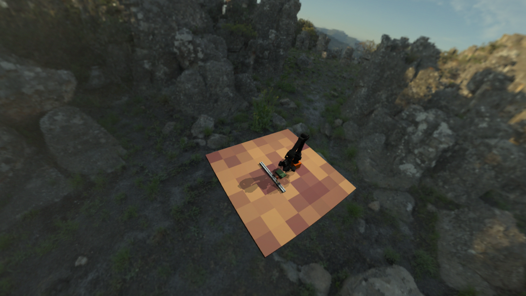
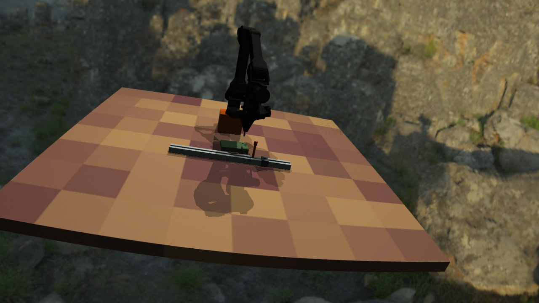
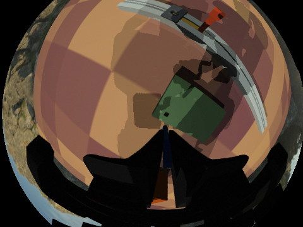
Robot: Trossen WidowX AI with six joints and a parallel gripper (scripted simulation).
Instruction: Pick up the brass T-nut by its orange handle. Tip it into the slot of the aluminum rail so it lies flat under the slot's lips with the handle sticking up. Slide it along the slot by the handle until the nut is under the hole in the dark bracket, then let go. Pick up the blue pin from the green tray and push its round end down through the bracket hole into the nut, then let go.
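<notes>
The biggest thing here is the checkered board [image 1: 275,220] [image 2: 143,211] [image 3: 72,72], and over it bends the black arm [image 1: 296,149] [image 2: 258,56]. Across the board lies the aluminum rail [image 1: 264,166] [image 2: 196,151] [image 3: 257,110], and just beside it sits the green tray [image 1: 280,173] [image 2: 230,144] [image 3: 189,107], a small dark hole showing in its top. The gripper [image 2: 245,130] [image 3: 166,133] is closed on the blue pin [image 2: 244,134] [image 3: 166,148], held above the board near the tray, one end poking out past the fingertips. On the rail I can see the dark bracket [image 2: 265,161] [image 3: 174,13] with its hole, and next to it the orange handle [image 2: 254,148] [image 3: 214,17] sticks up from the slot. A strip of the brass T-nut [image 3: 190,23] shows beside the bracket; something brassy glints in the hole too, so I'd guess the nut reaches underneath. I'd say we're at the pin step, with the pick-up done. Next it wants carrying over to the bracket, clear of that handle, lining up upright over the hole, then pushing down round end first before the fingers let go.
</notes>
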